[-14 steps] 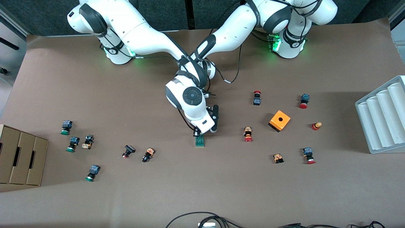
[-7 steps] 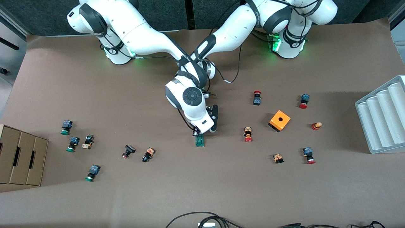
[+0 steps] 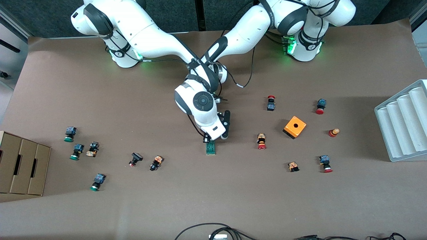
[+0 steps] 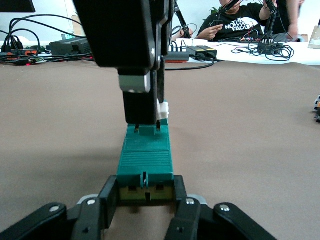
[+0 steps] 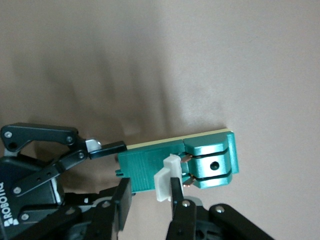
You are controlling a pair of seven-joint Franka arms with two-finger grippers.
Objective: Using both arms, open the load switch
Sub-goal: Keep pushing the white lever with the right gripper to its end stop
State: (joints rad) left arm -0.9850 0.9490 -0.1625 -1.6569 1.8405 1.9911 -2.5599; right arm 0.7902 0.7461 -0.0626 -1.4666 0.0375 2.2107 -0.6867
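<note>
The dark-green load switch [image 3: 210,148] lies at the middle of the table. My left gripper [image 4: 146,192] lies low along the table and is shut on the switch's [image 4: 146,160] end nearer the bases. In the front view it is hidden under the right arm's hand. My right gripper [image 3: 209,139] comes straight down over the switch. In the right wrist view its jaws [image 5: 148,187] straddle the white piece [image 5: 166,178], which lies against one finger. The left gripper's finger [image 5: 107,148] shows there at the switch's [image 5: 210,161] end.
Small red- and green-capped push buttons lie scattered toward both ends of the table. An orange cube with a hole [image 3: 295,127] sits toward the left arm's end, and a white ridged tray [image 3: 403,123] stands at that table edge. A beige drawer cabinet stands at the right arm's end.
</note>
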